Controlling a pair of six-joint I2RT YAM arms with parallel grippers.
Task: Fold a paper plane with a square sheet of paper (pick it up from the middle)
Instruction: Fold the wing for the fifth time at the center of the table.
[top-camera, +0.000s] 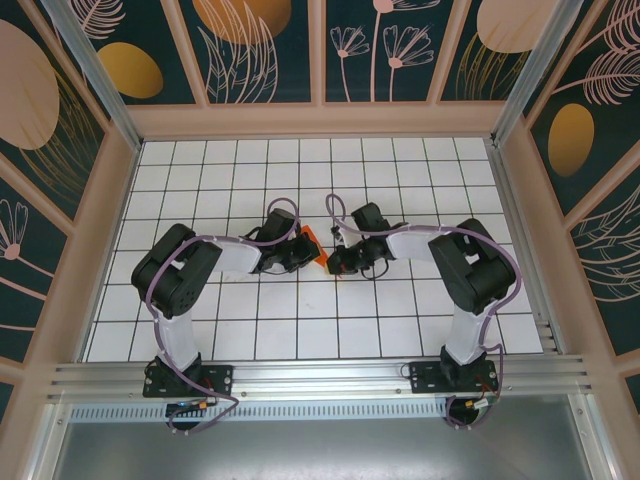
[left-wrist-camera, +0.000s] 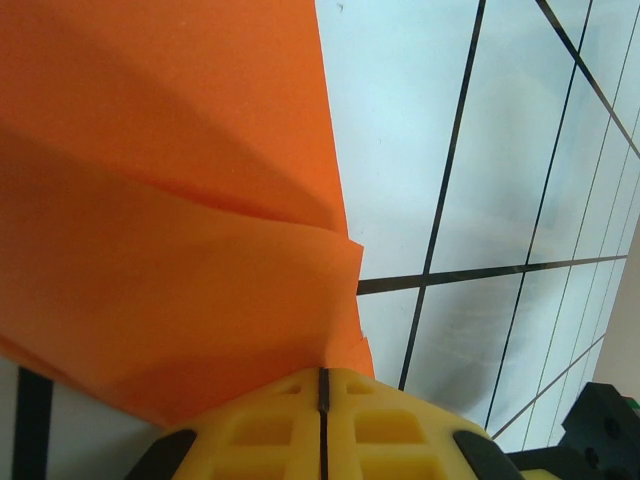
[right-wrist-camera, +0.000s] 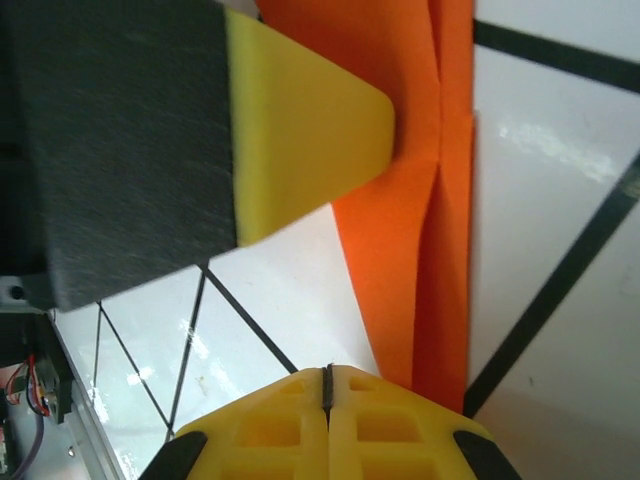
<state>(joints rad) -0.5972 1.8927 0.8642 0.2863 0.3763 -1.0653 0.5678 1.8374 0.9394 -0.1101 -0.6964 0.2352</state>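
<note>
The orange paper sits at the middle of the counter, a white surface ruled into a black grid. It is folded and creased, not flat, and it is caught between the two arms' tips.

The left end effector is closed. In its own wrist view the yellow fingers meet in a thin seam, and the paper rises straight out of that seam, so it grips the paper. The right end effector is closed too. I cannot tell whether it pinches the paper's lower end or only touches it.

From above, both black arms bend in from the counter's near edge. They hide most of the paper, leaving only a small orange wedge between them. Purple cables loop along each arm.

The left wrist view shows the overlapping layers of the paper and a fold ridge, with grid lines behind. The right wrist view shows one yellow finger of the left arm, on its dark body, lying across the paper's face. It also shows a narrow pleat running down the strip towards the right arm's own fingers.

An aluminium rail runs along the counter's near edge. Dark teal wall panels, printed with pale plants and orange ovals, stand on the counter's other three sides.
</note>
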